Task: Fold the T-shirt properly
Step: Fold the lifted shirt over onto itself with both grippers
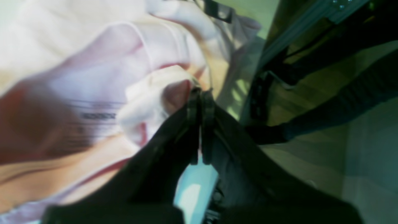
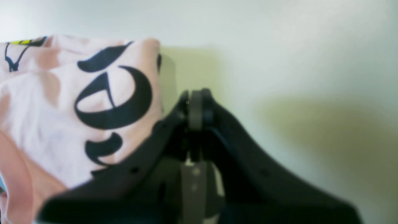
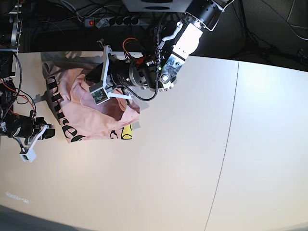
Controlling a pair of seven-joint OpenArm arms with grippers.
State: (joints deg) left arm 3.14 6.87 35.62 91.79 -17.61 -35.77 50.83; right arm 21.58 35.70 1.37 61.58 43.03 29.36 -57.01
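Note:
The pale pink T-shirt (image 3: 91,115) lies crumpled at the table's back left, with black lettering (image 3: 60,110) along its left edge and a yellow print (image 3: 126,131) at its front corner. My left gripper (image 1: 200,93) is shut on a bunched fold of the T-shirt (image 1: 155,93) and holds it up. In the base view it (image 3: 91,81) reaches over the shirt's back part. My right gripper (image 2: 196,98) is shut with nothing in it, just beside the lettered edge of the shirt (image 2: 115,99). In the base view it (image 3: 48,133) sits left of the shirt.
The white table (image 3: 192,159) has a seam (image 3: 230,125) running front to back on the right. A power strip (image 3: 110,20) and cables lie behind the table's back edge. Dark frame parts (image 1: 311,77) show right of the left gripper.

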